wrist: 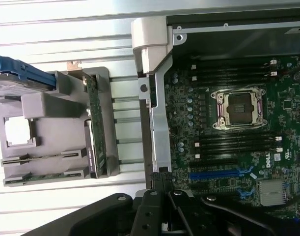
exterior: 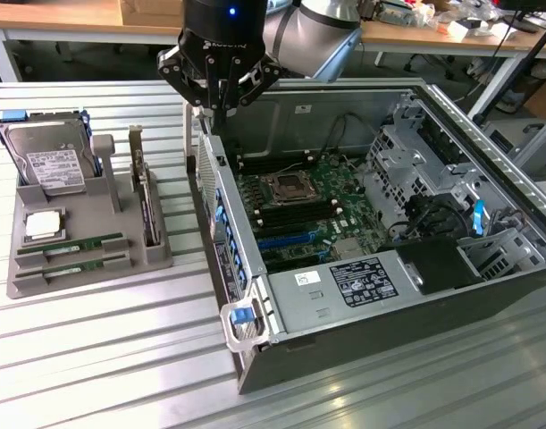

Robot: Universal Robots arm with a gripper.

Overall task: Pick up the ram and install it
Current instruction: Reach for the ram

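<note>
Slatted metal table (exterior: 94,357), and most of the exterior view's right taken up by an open computer case (exterior: 371,344) lying on its side. The arm (exterior: 317,36) reaches in from above, over the case's far corner.

Inside the case we log a green motherboard (exterior: 299,210) with a square processor socket (exterior: 284,188) near its middle and long black memory slots (exterior: 281,214) on both sides of the socket.

On the exterior view's left, just beside the case, sits a gray parts tray (exterior: 85,279). A silver hard drive (exterior: 49,165) leans at the tray's far end. An expansion card (exterior: 146,201) stands on edge along the side nearest the case.

Gripper (exterior: 221,112): we read the fingers (wrist: 162,182) as clenched together with nothing between them. It hangs above the case wall on the tray side, at the edge of the motherboard, well apart from the tray.

The ram (exterior: 73,244) stands on edge in a slot at the tray's near end, untouched. Its twin stick (exterior: 76,263) stands parallel just beside it. A small square chip (exterior: 42,225) rests between the sticks and the hard drive.
</note>
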